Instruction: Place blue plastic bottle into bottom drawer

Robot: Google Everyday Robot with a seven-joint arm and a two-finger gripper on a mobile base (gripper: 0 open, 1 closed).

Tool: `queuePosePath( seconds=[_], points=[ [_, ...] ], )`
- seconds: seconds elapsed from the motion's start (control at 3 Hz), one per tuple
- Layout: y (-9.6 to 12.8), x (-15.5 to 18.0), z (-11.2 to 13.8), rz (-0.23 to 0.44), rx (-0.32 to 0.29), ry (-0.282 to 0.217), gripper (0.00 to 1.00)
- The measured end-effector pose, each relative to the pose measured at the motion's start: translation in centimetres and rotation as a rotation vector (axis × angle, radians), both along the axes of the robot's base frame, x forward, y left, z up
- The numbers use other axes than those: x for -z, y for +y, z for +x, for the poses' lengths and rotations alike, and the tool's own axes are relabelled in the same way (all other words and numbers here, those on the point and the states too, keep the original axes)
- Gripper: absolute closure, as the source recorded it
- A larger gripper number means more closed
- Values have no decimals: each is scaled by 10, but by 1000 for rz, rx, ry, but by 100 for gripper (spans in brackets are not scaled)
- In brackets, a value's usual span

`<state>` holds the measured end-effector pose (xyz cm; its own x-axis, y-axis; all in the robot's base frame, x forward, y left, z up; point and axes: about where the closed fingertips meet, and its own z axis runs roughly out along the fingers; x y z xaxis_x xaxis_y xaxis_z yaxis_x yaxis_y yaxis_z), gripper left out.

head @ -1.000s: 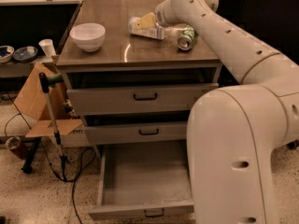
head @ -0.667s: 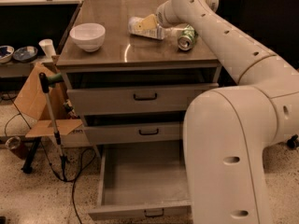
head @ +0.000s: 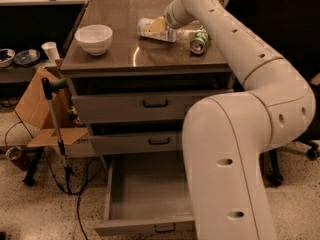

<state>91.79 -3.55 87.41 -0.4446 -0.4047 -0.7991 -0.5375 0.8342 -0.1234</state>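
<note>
Gripper (head: 159,25) at the bottle (head: 147,29), far on the cabinet top (head: 120,54).
Bottle lies on its side, axis left-right, can (head: 200,40) just right; whether the gripper holds it, I cannot tell. Open drawer (head: 145,196) is near, below.

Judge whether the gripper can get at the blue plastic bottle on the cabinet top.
Probably yes: the gripper is right at the blue plastic bottle; the green can lies to one side.

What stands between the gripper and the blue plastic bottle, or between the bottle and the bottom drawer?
Nothing visible. The gripper is right at the small blue-labelled plastic bottle on the cabinet top; the green drink can lies to its side. The grey bottom drawer stands open, partly hidden by the robot's arm.
</note>
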Motion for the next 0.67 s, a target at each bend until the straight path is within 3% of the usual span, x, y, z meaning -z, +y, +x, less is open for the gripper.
queuePosePath(
  seconds=[0.67],
  points=[
    [16,16,-11,-70,-92,95,65]
  ],
)
